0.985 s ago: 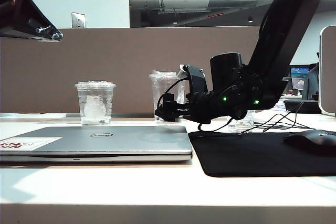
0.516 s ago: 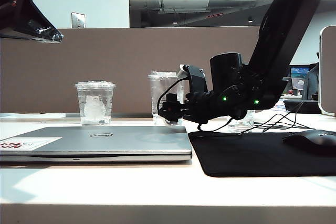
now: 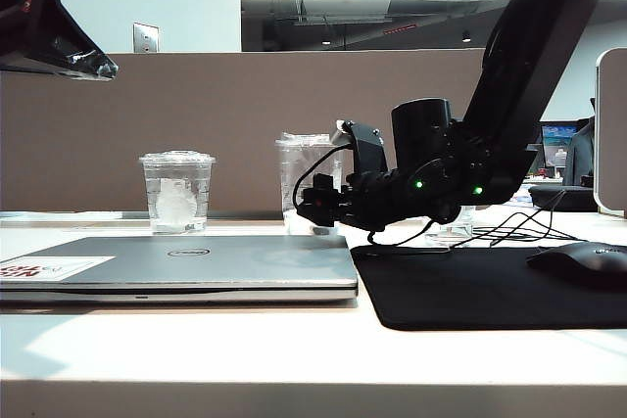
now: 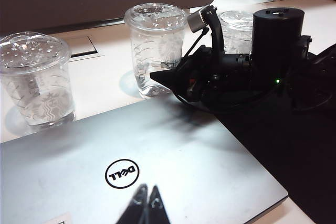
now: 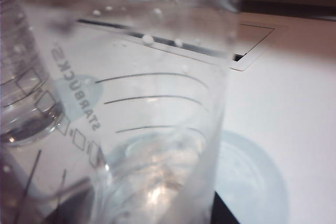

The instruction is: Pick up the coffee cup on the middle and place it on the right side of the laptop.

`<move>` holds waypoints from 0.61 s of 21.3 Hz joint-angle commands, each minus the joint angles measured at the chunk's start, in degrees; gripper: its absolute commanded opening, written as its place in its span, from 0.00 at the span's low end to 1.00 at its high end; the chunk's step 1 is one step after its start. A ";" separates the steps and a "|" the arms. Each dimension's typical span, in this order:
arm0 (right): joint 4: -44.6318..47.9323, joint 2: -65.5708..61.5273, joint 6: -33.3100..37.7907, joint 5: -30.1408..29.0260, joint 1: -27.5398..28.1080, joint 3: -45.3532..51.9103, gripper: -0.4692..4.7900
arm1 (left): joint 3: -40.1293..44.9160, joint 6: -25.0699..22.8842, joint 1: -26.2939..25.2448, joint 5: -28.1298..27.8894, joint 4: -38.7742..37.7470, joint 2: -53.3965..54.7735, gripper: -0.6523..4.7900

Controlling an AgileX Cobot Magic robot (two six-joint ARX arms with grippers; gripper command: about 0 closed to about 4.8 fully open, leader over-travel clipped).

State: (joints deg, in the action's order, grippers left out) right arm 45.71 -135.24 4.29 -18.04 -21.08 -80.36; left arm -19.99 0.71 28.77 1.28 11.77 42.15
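Your right gripper (image 3: 315, 205) reaches level at centre frame, jaws pinching the coffee cup (image 3: 306, 179), ribbed clear plastic standing behind the flat silver laptop (image 3: 186, 266). Your left gripper (image 4: 144, 206) hangs above the laptop, fingers pressed together.

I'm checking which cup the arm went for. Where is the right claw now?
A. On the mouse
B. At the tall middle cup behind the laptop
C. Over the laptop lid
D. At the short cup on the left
B: the right claw sits against the lower part of the tall coffee cup behind the laptop, while the left claw hangs shut over the laptop lid.
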 commanded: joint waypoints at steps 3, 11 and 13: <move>3.21 0.63 1.84 -0.09 -0.09 -0.24 0.62 | -0.26 -0.26 -0.04 -0.02 0.66 -0.02 0.11; 4.28 2.01 3.26 -1.79 -0.07 -0.13 0.62 | -0.26 -0.24 -0.04 0.00 0.66 -0.02 0.11; 4.17 2.60 3.37 -2.29 -0.07 -0.09 0.62 | -0.26 -0.26 -0.04 0.00 0.63 -0.02 0.11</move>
State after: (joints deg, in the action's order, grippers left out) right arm 47.05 -133.93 7.31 -19.46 -20.95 -80.23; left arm -19.99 0.71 28.77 1.28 11.77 42.17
